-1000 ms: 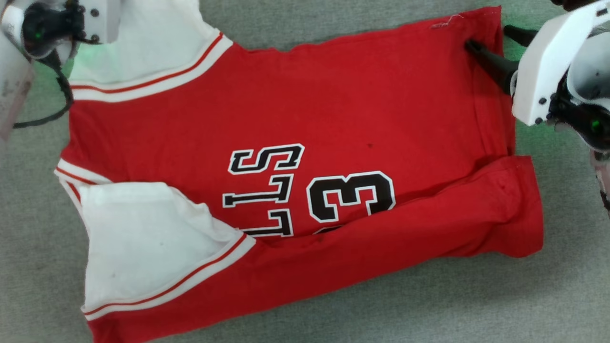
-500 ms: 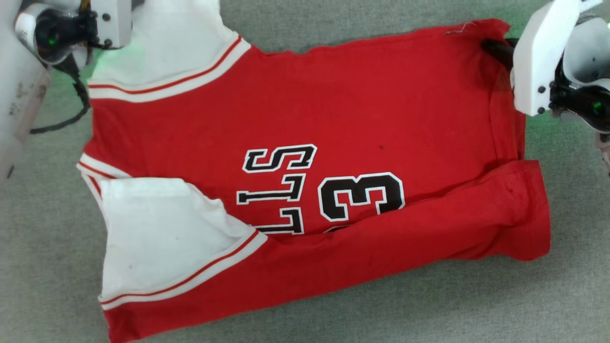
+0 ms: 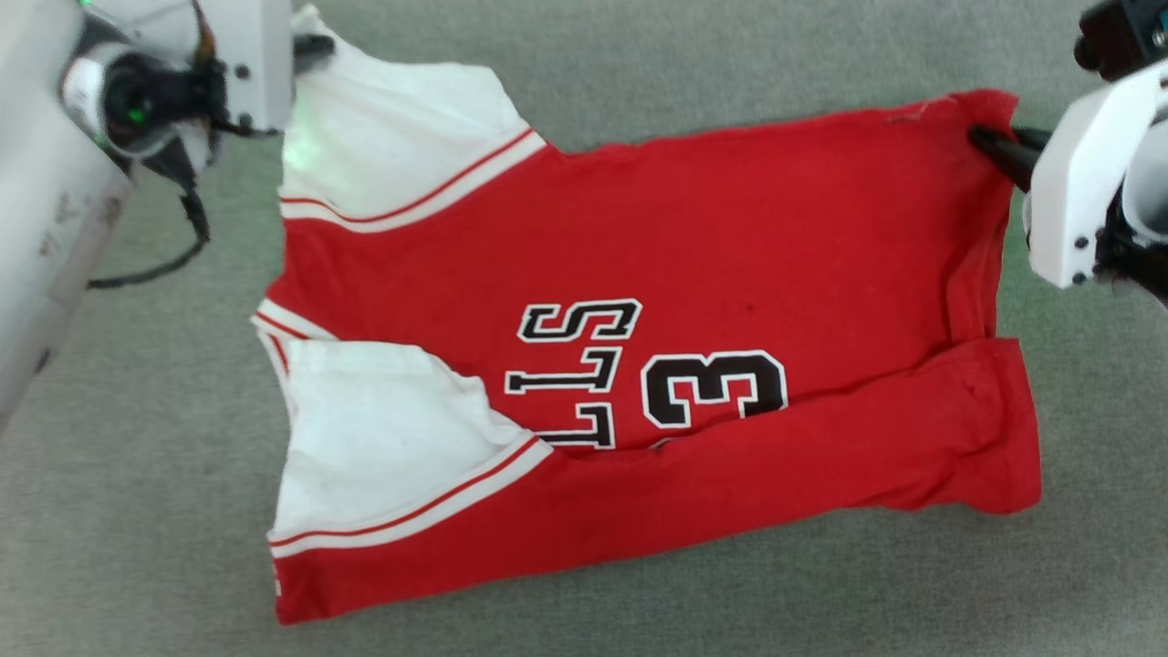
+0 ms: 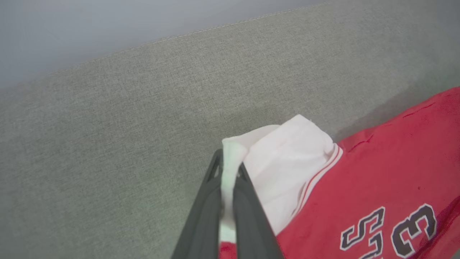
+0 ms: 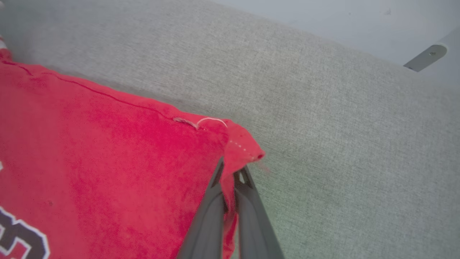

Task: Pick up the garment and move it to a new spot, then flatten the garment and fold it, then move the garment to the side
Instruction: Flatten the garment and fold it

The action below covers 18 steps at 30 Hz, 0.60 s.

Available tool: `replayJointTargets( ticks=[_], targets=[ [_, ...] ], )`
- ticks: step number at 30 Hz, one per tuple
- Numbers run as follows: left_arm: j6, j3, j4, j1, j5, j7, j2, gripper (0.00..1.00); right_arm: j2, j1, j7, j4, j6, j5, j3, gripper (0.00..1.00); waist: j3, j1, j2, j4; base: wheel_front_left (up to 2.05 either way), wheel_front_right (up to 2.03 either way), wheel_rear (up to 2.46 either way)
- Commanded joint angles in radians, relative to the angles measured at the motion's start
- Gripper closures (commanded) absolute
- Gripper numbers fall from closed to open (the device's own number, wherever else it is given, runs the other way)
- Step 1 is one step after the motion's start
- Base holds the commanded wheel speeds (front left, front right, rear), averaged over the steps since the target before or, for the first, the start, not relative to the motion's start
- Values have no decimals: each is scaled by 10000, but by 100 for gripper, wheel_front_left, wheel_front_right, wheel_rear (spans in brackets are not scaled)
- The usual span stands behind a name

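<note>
The jersey [image 3: 693,237] lies long axis 9-to-3; the left hand [image 4: 228,164] clamps its 10 o'clock white corner, the right hand [image 5: 230,169] its 2 o'clock hem corner.

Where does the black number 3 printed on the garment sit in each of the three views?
Head view: number 3 just right of centre.
Left wrist view: lower right corner.
Right wrist view: bottom left corner, cut by the edge.
Shared landmark: grey fabric surface under the red garment.
</note>
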Motion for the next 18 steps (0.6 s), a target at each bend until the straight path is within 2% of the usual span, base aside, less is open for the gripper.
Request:
replayJointTargets(
  ticks=[1, 5, 8, 18],
  targets=[
    [55, -51, -355, 218, 16, 43, 77, 100, -167, 277, -88, -123, -9, 196, 96, 100, -636, 0, 0, 402, 0, 0, 0],
    [390, -199, -1562, 687, 87, 144, 516, 100, -619, 781, -82, -577, -9, 533, 291, 100, -1092, 0, 0, 616, 0, 0, 0],
    [868, -243, -2836, 1193, 5, 192, 983, 100, -984, 1275, -104, -948, -9, 794, 340, 100, -1406, 0, 0, 762, 0, 0, 0],
    [3188, -521, -7670, 3748, -605, 165, 2981, 100, -1818, 3282, -34, -2085, -9, 1463, 137, 100, -2118, 0, 0, 1003, 0, 0, 0]
  ],
)
